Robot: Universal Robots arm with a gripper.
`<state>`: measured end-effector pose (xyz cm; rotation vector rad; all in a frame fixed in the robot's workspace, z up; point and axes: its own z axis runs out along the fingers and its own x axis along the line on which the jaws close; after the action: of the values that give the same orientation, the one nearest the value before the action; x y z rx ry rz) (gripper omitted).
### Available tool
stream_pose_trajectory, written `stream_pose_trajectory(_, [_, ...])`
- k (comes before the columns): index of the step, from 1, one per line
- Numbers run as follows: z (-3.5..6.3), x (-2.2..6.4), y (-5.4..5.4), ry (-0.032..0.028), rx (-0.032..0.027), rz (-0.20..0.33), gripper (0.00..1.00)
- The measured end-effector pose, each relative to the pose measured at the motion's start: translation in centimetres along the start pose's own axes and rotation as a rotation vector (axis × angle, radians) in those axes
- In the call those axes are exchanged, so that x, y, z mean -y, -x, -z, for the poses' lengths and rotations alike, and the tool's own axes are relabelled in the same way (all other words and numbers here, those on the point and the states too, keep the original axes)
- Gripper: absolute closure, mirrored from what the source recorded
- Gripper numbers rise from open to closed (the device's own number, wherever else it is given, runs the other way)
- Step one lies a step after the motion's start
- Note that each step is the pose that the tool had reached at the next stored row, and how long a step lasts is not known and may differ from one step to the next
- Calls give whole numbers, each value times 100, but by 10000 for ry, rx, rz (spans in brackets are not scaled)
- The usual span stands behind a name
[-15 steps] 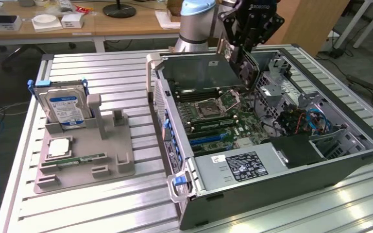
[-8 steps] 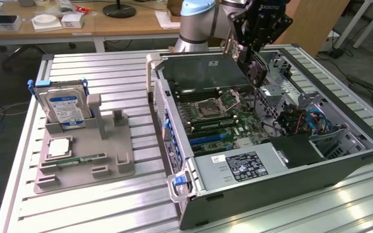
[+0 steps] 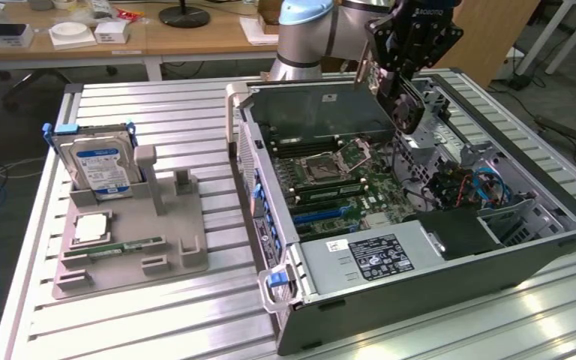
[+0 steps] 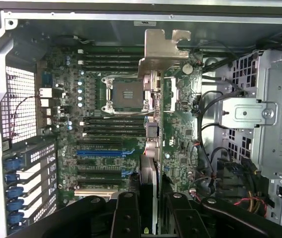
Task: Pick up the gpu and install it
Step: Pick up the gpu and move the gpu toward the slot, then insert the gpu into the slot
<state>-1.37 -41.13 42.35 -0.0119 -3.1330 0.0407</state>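
Thin flat black gpu card [image 4: 148, 173] in matt black metal gripper [image 4: 150, 203]: silvery bare-metal bracket, dull sheen. Under the gripper, green motherboard [image 4: 180, 148], glossy lacquer; open dark grey computer case [image 3: 448, 300], matt painted sheet metal. Well off from the gripper, slatted aluminium table [image 3: 148, 112], shiny; grey moulded holder tray [image 3: 168, 221], matt plastic.

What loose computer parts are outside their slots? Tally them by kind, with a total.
hard drive: 1
processor chip: 1
memory stick: 1
gpu: 1
Total: 4
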Motion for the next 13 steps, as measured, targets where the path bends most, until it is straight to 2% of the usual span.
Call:
stream_pose_trajectory(7, [0,0,4,0,0,17,74])
stream_pose_trajectory(13, [0,0,7,-6,20,766,74])
